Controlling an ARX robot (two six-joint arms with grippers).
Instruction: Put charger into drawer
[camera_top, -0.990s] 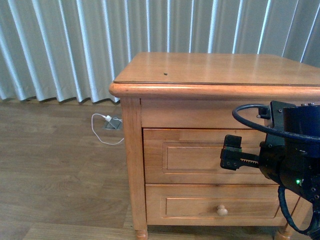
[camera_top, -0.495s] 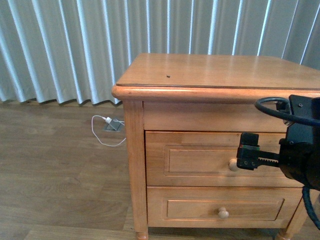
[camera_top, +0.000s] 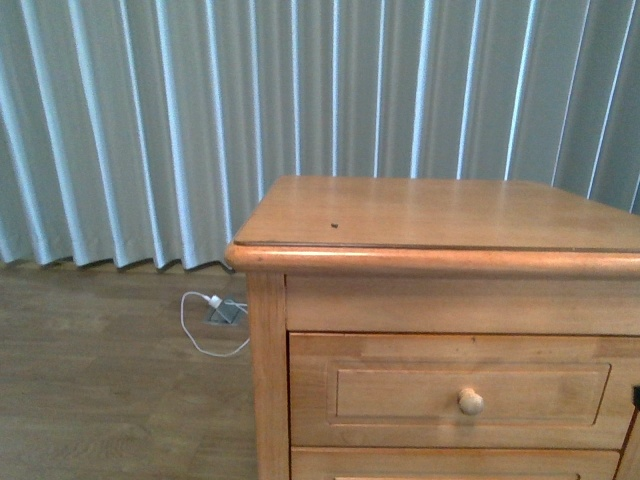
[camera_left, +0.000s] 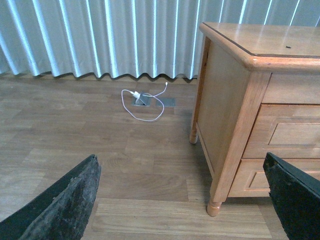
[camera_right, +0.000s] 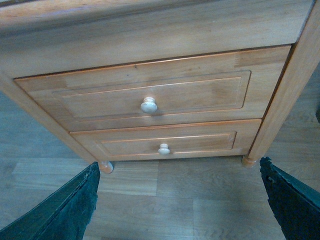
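honey-coloured wood fills the front view: a nightstand (camera_top: 440, 330) stands before pale pleated curtains (camera_top: 200, 120), its top bare apart from a tiny dark speck. the upper drawer (camera_top: 460, 390) is shut, its round pale knob (camera_top: 470, 402) showing in the middle of the recessed panel. on the floor beside the cabinet a white plug with white cable (camera_top: 208, 318) lies by a floor socket; that is the charger. neither arm shows in this view.

the left wrist view looks across the plank floor (camera_left: 75, 145) at the cabinet's side. the left claw (camera_left: 182, 200) is spread wide with nothing between its dark fingers (camera_left: 65, 200).

the right wrist view faces the two drawer fronts from above, the upper knob (camera_right: 148, 105) above the lower one (camera_right: 163, 148). the right claw (camera_right: 177, 202) is likewise spread wide and empty, well short of the wood.

the charger appears in the front and left wrist views, on the floor by the socket. judged from this, the task is at its start: the drawer is not yet open. the next move probably calls for bringing the right claw up to the upper knob, closing on it squarely and pulling straight out.
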